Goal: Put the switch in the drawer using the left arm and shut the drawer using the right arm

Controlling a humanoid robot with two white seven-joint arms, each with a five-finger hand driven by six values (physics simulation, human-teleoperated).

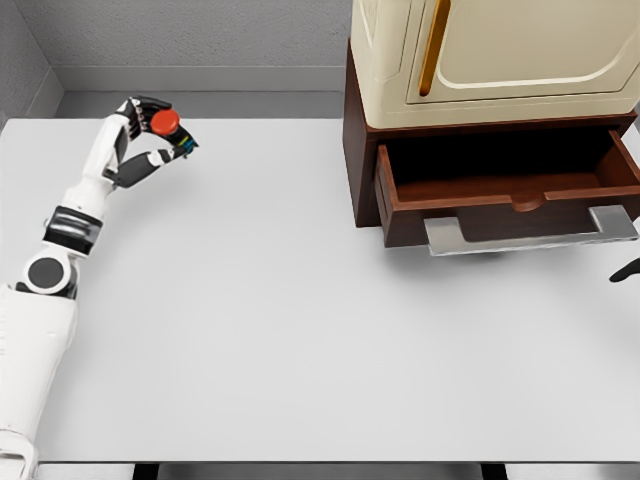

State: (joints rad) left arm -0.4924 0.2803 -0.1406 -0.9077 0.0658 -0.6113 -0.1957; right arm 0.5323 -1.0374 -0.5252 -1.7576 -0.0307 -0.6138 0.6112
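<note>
Reaching up from the lower left of the head view, the left arm (pixel 75 215) stretched toward ten o'clock, and the left hand (pixel 142 135) was clamped on the switch (pixel 171 128), a small dark-bodied unit with a round red button on top and a bit of blue and green at its side. Black fingers (pixel 150 103) curled over it from above while the thumb pressed in from below. Whether the switch was lifted clear of the white table (pixel 300 340) could not be told.

Well apart from it, at about two o'clock, the brown wooden cabinet (pixel 360 140) stood on the table with a cream-coloured appliance (pixel 500 50) on top. Its drawer (pixel 500 195) was pulled out toward the camera, the inside bare, a flat grey handle (pixel 530 232) across its front.

At three o'clock only a dark tip of the right hand (pixel 628 270) showed at the picture's edge, just beside the handle's end; whether its fingers were apart or together could not be told.
</note>
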